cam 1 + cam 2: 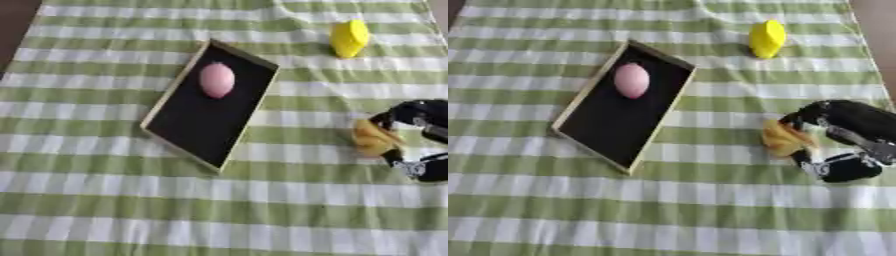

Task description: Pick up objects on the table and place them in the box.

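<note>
The right hand (pixel 833 142) came in from the right edge, well to the right of the box (pixel 588 131) and level with its lower half; its black fingers and thumb were curled round an orange-yellow object (pixel 785 140) — pinched between them, it seemed, with the thing's left side showing bare; whether the object rested on the cloth or was lifted off it could not be told. The box was a shallow tray with a pale wooden rim and a black floor, lying askew on the green-and-white striped tablecloth (pixel 667 210), its long side running from upper right to lower left; inside it, near the upper end, lay a pink egg-shaped object (pixel 632 80), apart from the rim on every side that showed. Up and to the right of the box, beyond its top corner and well apart from it, a yellow object (pixel 767 37) stood on the cloth — blocky, somewhat taller than wide; it was also well above the right hand, with bare stripes between the two. The left hand showed in neither view.
</note>
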Controlling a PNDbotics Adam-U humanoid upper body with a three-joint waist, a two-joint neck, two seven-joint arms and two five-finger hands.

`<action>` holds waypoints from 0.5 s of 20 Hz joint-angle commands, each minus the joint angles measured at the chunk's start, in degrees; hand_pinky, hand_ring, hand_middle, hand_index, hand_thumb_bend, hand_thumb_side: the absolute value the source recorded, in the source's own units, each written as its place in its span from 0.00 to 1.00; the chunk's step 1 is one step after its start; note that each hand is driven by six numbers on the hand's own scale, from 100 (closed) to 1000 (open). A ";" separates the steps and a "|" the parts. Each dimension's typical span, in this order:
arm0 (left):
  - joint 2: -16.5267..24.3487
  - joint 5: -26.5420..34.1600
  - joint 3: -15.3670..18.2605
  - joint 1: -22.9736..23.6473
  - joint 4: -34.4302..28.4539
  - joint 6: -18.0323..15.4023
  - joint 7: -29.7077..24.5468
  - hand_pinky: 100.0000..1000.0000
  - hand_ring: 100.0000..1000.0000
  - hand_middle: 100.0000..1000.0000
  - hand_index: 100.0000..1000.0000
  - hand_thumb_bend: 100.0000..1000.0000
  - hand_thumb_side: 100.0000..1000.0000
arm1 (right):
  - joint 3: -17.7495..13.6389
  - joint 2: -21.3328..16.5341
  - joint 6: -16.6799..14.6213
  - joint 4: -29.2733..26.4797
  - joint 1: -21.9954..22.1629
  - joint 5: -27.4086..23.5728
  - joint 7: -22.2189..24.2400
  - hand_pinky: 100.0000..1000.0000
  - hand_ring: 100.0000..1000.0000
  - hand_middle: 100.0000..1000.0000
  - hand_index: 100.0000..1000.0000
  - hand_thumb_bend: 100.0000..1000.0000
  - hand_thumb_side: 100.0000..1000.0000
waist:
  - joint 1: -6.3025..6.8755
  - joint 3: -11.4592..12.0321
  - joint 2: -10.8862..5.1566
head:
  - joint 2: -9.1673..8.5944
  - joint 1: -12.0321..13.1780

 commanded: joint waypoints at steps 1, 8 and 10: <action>1.09 0.28 0.70 -0.22 -0.62 0.21 -0.13 0.69 0.74 0.65 0.83 0.00 0.52 | -1.37 -1.22 0.89 -0.86 -0.90 -1.62 -5.52 0.76 0.61 0.19 0.44 0.00 0.14 | -0.01 0.09 -1.12 | -0.39 0.06; 1.12 0.29 0.77 -0.15 -0.77 0.40 -0.19 0.69 0.74 0.65 0.83 0.00 0.52 | -2.10 -1.25 -0.56 -2.03 -1.75 -2.40 -14.82 0.71 0.53 0.00 0.28 0.00 0.13 | -0.20 0.11 -1.38 | -0.34 0.13; 1.15 0.28 0.76 -0.13 -0.81 0.48 -0.18 0.69 0.74 0.65 0.83 0.00 0.52 | -2.21 -1.34 -1.21 -2.72 -1.89 -2.92 -15.34 0.71 0.52 0.00 0.26 0.00 0.13 | -0.25 0.13 -1.49 | -0.33 0.09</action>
